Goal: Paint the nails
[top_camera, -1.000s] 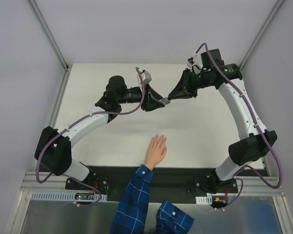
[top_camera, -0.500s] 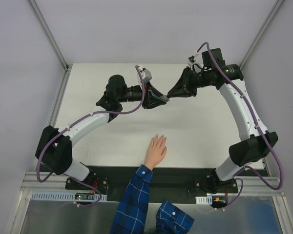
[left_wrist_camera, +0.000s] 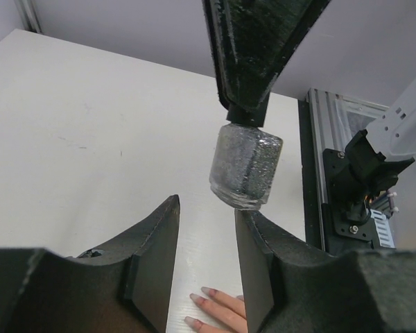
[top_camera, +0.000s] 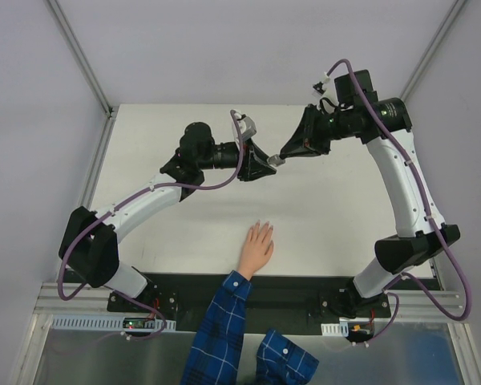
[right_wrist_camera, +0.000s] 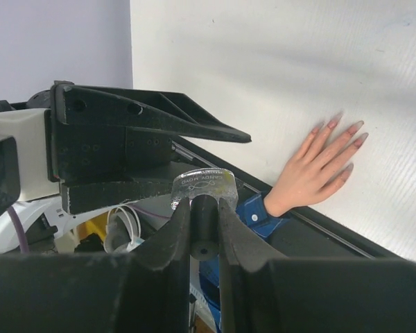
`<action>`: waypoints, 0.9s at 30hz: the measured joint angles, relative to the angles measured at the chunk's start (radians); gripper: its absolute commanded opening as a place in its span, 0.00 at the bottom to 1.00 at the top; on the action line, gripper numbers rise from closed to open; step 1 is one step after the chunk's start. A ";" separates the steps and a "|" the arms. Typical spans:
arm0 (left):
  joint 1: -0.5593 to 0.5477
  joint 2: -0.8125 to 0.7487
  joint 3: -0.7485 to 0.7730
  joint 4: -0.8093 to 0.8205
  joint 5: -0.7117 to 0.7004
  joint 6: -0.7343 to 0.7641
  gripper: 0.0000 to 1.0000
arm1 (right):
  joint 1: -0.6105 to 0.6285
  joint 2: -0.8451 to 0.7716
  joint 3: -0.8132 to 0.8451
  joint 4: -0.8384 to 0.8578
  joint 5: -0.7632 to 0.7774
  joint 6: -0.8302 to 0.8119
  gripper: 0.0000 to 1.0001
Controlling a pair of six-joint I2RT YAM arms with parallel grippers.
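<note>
A small glittery dark bottle (left_wrist_camera: 246, 166) hangs in the air by its black cap (right_wrist_camera: 206, 222), with my right gripper (right_wrist_camera: 203, 205) shut on the cap. In the top view the right gripper (top_camera: 282, 156) meets my left gripper (top_camera: 264, 164) over the middle of the table. The left gripper (left_wrist_camera: 206, 206) has a narrow gap with table and fingertips showing through it, and the bottle's base sits just past its right fingertip. A light-skinned hand (top_camera: 256, 245) in a blue plaid sleeve lies flat near the front edge. Its pale nails (right_wrist_camera: 357, 126) show on spread fingers, and again as nails (left_wrist_camera: 194, 300) in the left wrist view.
The white table (top_camera: 345, 216) is ringed by grey walls and a metal frame. The black base strip (top_camera: 289, 289) runs along the near edge, where the plaid sleeve (top_camera: 220, 329) crosses it. The right arm's base (left_wrist_camera: 364, 187) stands at the right of the left wrist view.
Both grippers have drifted slightly upward, the right one more. The left jaws have narrowed. The hand has stayed still.
</note>
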 measured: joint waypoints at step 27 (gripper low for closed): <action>-0.053 0.031 0.077 -0.096 -0.045 0.092 0.45 | 0.034 0.039 0.039 -0.098 0.123 -0.032 0.01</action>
